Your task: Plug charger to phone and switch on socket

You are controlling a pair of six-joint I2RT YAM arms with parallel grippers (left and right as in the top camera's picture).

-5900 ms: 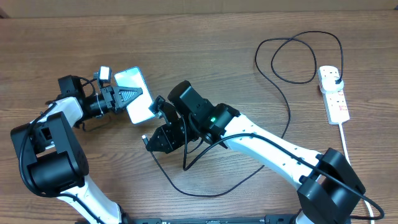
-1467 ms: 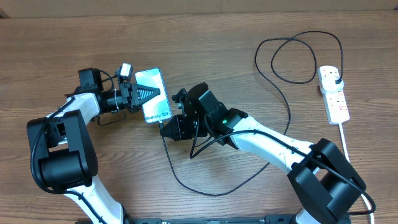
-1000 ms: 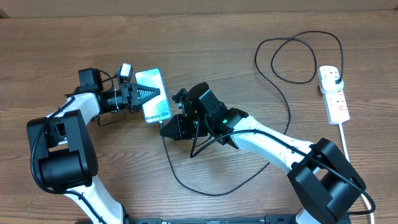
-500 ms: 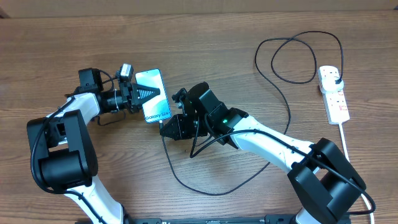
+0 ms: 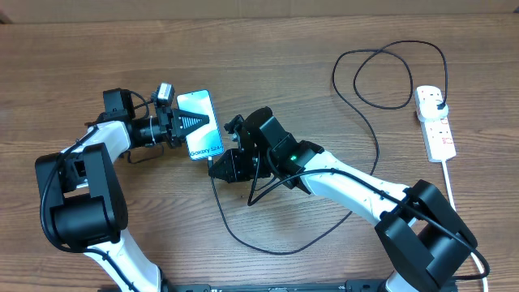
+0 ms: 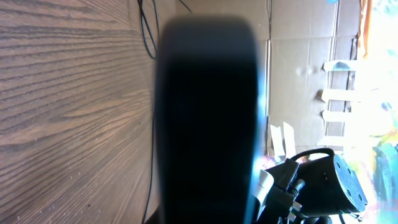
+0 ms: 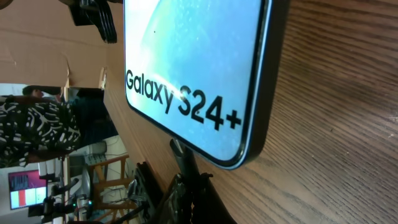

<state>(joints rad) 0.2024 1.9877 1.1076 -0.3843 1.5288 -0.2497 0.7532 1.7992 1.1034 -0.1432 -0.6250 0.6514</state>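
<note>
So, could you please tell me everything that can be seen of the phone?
The phone is a slim rectangle with a dark frame and rounded corners. Its light blue-cyan screen faces up and reads "Galaxy S24+" in black. The left pincer is shut on it from its long left side, with one black finger across the screen. At its lower short edge, the charger tip, held by the right pincer, meets it. Whether it is fully plugged in cannot be told.
</note>
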